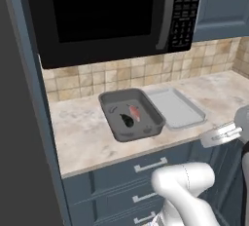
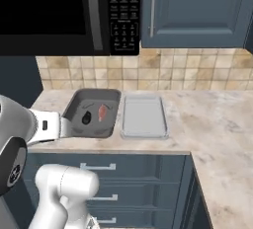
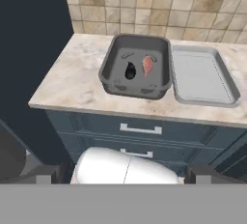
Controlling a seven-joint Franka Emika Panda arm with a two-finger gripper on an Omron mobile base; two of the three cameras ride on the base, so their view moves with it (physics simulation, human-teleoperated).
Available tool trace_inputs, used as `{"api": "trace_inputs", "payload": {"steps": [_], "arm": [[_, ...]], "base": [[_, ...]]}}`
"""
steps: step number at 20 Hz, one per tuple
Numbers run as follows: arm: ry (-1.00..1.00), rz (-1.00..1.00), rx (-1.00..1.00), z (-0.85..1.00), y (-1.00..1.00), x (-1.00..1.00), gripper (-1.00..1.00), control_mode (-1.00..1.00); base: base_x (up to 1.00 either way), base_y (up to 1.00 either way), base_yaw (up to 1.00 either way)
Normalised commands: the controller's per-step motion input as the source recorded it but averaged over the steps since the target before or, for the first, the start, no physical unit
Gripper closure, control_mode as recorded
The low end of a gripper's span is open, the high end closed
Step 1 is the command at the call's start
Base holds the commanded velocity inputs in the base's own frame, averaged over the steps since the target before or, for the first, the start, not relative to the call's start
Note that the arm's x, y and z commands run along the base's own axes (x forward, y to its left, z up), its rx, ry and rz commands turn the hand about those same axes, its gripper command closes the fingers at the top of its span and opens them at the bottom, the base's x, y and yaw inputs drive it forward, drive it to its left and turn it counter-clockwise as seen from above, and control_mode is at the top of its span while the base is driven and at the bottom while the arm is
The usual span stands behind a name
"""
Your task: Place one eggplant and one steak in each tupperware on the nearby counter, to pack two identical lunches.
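Note:
The dark grey tupperware [image 1: 105,104] [image 2: 74,106] [image 3: 109,66] stands on the beige counter [image 1: 80,135] [image 2: 207,114] [image 3: 67,84]. A small dark eggplant [image 1: 127,120] [image 2: 86,118] [image 3: 130,71] and a pink steak [image 1: 134,111] [image 2: 102,112] [image 3: 147,65] lie inside it, side by side. Touching its right side is the pale grey tupperware [image 1: 177,108] [image 2: 143,118] [image 3: 200,76], with nothing in it. My gripper [image 3: 125,175] is open and holds nothing. It hangs back from the counter, out in front of the drawers, facing both containers.
A black microwave [image 1: 107,15] [image 2: 59,11] hangs over the containers, with a blue-grey wall cabinet [image 2: 192,11] to its right. A dark tall panel [image 1: 19,122] closes the counter's left end. Drawers [image 1: 146,166] [image 3: 140,130] lie below. The counter turns a corner at the right.

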Motion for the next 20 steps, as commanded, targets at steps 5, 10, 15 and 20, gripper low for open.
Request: {"api": "trace_inputs", "payload": {"steps": [5,10,15,20], "arm": [[0.0,0.0,0.0,0.0,0.0,0.0,-1.0,1.0],[0.0,0.0,0.0,0.0,0.0,0.0,-1.0,1.0],[0.0,0.0,0.0,0.0,0.0,0.0,-1.0,1.0],[0.0,0.0,0.0,0.0,0.0,0.0,-1.0,1.0]], "base": [[-1.0,-0.18,0.0],[-1.0,-0.21,0.0],[-1.0,-0.24,0.0],[-1.0,-0.18,0.0]]}}
